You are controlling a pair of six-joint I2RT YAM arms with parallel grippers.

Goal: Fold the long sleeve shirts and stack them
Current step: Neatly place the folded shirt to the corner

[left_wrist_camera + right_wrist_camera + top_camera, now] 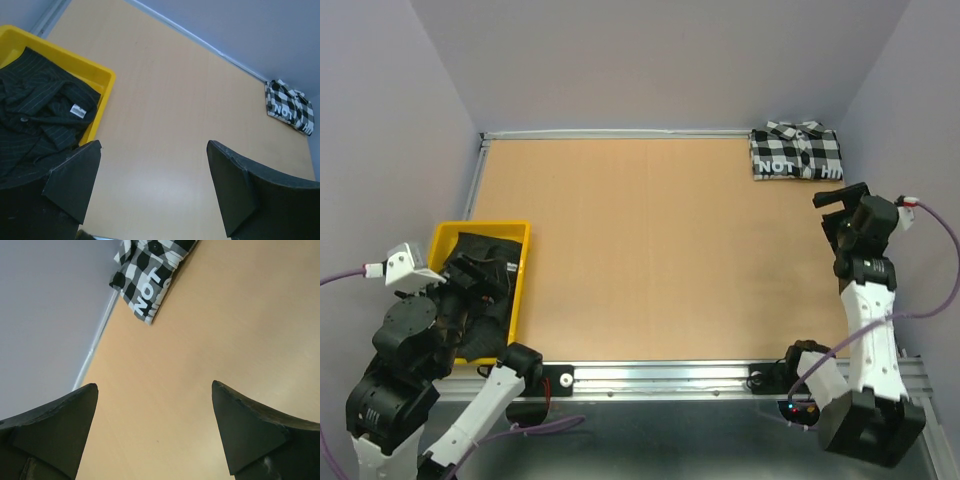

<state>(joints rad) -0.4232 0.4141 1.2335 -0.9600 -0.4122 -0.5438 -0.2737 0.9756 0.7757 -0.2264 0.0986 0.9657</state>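
We judge the task to be about half done. The check shirt [796, 152] lies folded in a neat packet at the far right corner of the table [650, 260], with its white letters facing up. The black shirt [35, 115] is not yet folded. It lies crumpled inside the yellow bin [523, 262] at the near left side, and its small white tag [76, 111] shows. What is left, in our view, is to take this shirt out, spread and fold it on the wood, and put it on the check one.

The left gripper [152, 150] hovers at the bin with its jaws wide apart and holds nothing. The right gripper [154, 389] is also spread wide and empty, near the check shirt but apart from it.

Between the two shirts we see only bare wood. The bin wall is the one obstacle, because the cloth must be lifted over it. The shirts are well apart, so the carry will probably be long.
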